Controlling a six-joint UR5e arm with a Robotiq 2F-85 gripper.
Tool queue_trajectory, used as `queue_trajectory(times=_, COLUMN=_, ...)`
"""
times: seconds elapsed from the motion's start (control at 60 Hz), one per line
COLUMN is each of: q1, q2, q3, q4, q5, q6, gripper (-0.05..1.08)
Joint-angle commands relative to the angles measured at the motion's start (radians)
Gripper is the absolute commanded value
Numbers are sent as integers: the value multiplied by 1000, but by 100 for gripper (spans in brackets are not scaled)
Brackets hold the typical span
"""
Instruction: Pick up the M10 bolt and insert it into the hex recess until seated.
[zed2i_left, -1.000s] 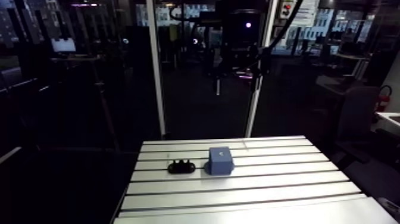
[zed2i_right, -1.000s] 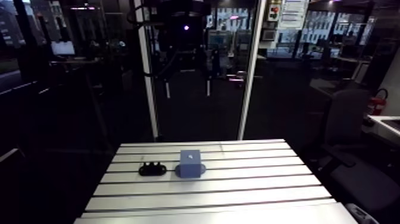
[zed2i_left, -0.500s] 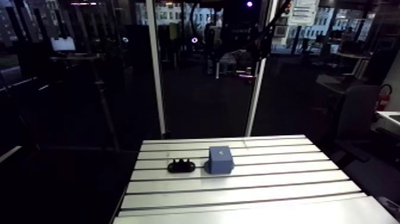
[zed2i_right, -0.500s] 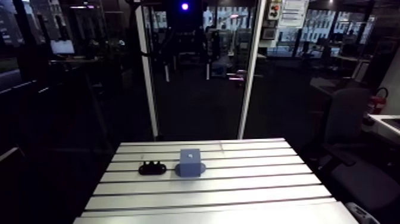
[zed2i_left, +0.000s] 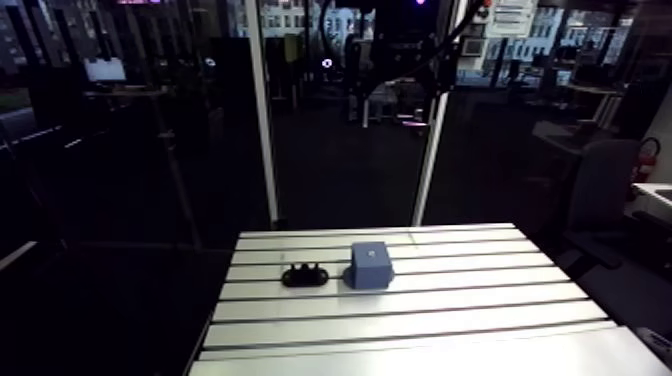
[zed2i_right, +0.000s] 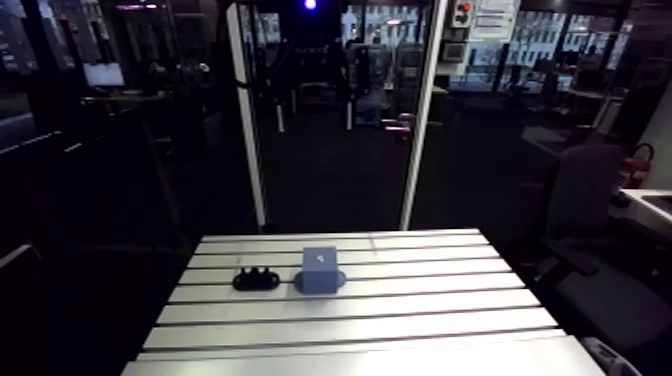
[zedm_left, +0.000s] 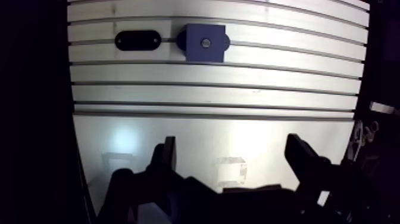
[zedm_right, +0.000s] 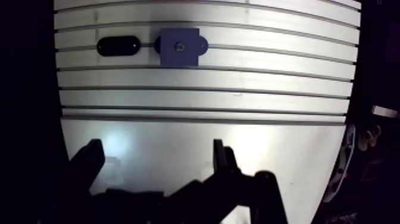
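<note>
While the gripper (zedm_left: 235, 159) hangs high over the plain near strip of the desk (zedm_left: 214, 89), its two fingers (zedm_left: 169, 156) are spread wide apart with nothing between them (only bare metal shows in the gap). Well ahead of the fingers, across several slots, a blue block (zedm_left: 195, 50) sits on the far part of the desk. There is a small round mark at the centre of its top face; its shape is too small to read. Just beside the block, on the same pair of slots but not touching it, lies a black oval holder (zedm_left: 137, 40). In the arm view three small dark knobs (zed2i_left: 305, 268) stand in a row on top of the holder. The M10 bolt cannot be told as such. Nothing else lies on the desk, and the block and the holder both stand flat and upright.
</note>
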Motion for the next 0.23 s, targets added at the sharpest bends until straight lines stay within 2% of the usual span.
queue_trajectory(times=0.017, q1=0, q2=3, q3=6, q4=0, q5=1, q6=0, gripper=1)
queue_trajectory(times=0.233, q1=0, q2=7, q3=4, q4=0, q5=1, q6=0, gripper=1)
